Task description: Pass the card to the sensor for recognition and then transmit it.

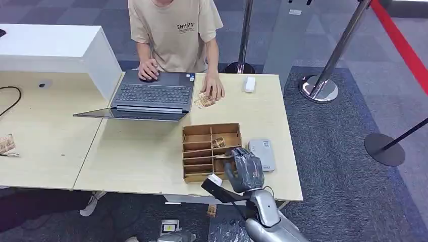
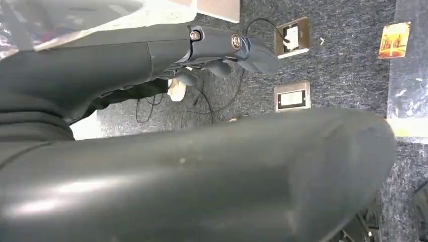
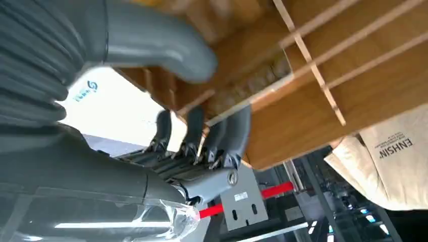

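In the head view, the right hand (image 1: 246,169) hovers over the near right corner of the wooden divided box (image 1: 211,151), fingers curled downward; whether it grasps a card I cannot tell. One grey sensor (image 1: 262,154) lies just right of it. Beyond sit one laptop (image 1: 151,95), a person's two hands and one white mouse (image 1: 249,83).

In the left wrist view, the left hand (image 2: 227,48) hangs over carpet, fingers nearly straight, holding nothing.

In the right wrist view, the dark fingers (image 3: 202,133) bend toward the box's slats.
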